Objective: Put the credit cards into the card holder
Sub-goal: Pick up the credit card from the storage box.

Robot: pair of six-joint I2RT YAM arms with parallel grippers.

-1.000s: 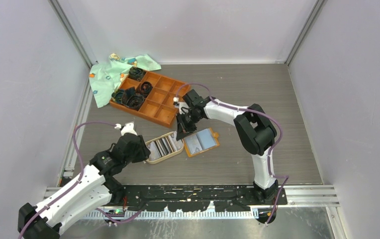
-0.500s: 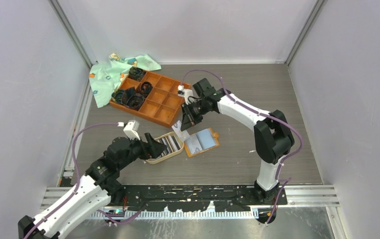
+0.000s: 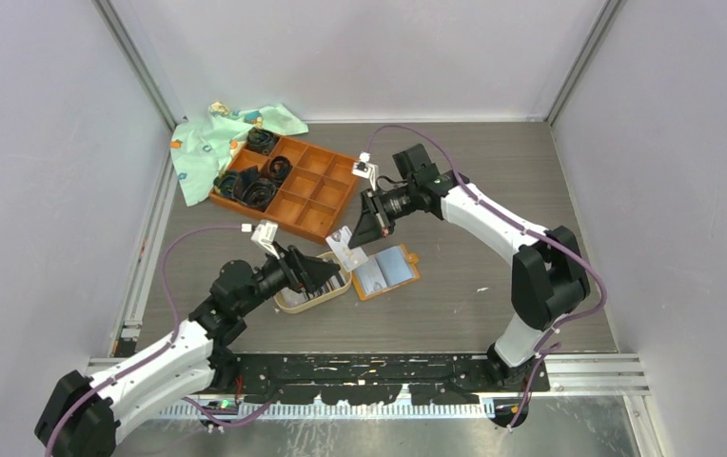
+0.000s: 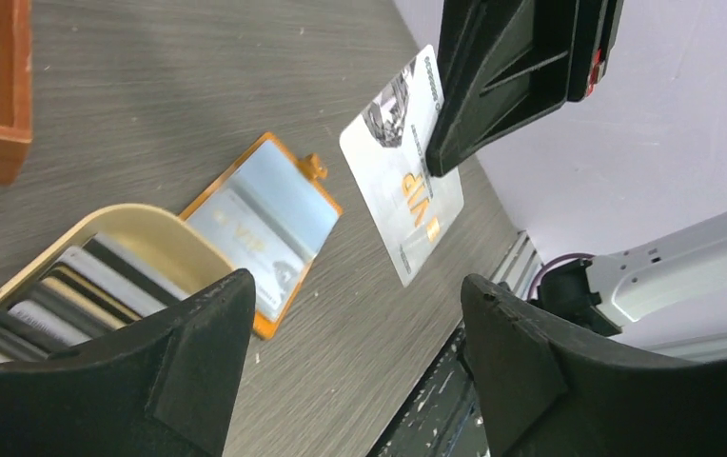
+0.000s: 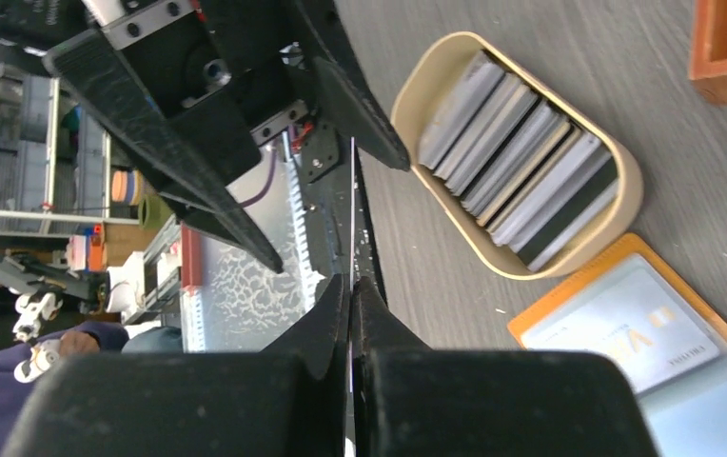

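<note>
**Right jaws hold one card in the air beside the open holder**

The grey wood-grain tabletop carries everything. The right arm reaches toward the middle from the right, and the left arm stretches up from the near left corner. At the far left sits an orange compartment tray, with a pale green cloth under its far corner. Near the centre is an oval tan dish filled with credit cards standing on edge in a row, grey, silver and black. Just right of the dish the orange card holder lies opened flat, one pale card already in its left half.

The right jaws are clenched on the top edge of a white card with gold VIP lettering. It hangs tilted, clear of the tabletop, by the holder's far left corner. The left jaws are released and spread wide over the dish, grasping nothing.
</note>
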